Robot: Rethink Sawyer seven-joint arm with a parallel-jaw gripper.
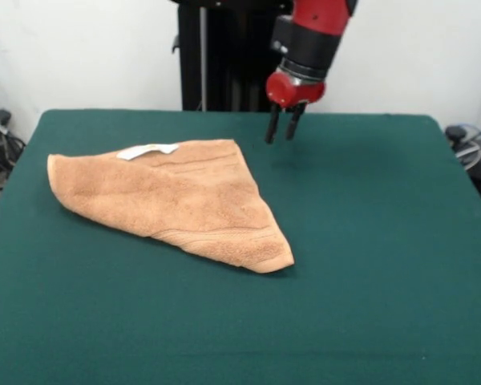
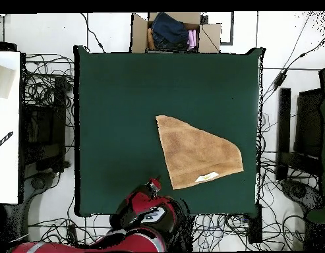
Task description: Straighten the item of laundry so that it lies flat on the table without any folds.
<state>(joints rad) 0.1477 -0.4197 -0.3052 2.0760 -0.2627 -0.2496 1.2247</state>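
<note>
Towel: The orange-tan towel [image 1: 172,200] lies folded over on itself into a rough triangle on the green bench [image 1: 369,265], toward the left of the front view and clear of every edge.

Label: A small white label [image 1: 147,150] shows on the towel's far edge, about midway along it.

Fold: One long slanting edge runs from the far corner down to the near right tip, where the cloth looks doubled and thick; a hemmed band crosses just above that tip.

End effector: The red-and-black arm's end effector [image 1: 281,123] hangs just above the bench near its far side, beside the towel's far corner and apart from it. Its two dark fingers [image 1: 272,125] point down with a narrow gap between them and nothing in it.

Overhead: From above, the arm covers the bench edge nearest the base, its tip [image 2: 153,182] close to the towel's label end.

Step in hand: Judging by the layout, this is the approach to a grasp; no cloth is held and the fold is not yet undone.

Next move: The job appears to call for pinching only the top layer at a free corner, then drawing it away across the slanting fold line so the hidden half opens out.

Risk: Catching both layers would likely drag the whole towel rather than unfold it.
</note>
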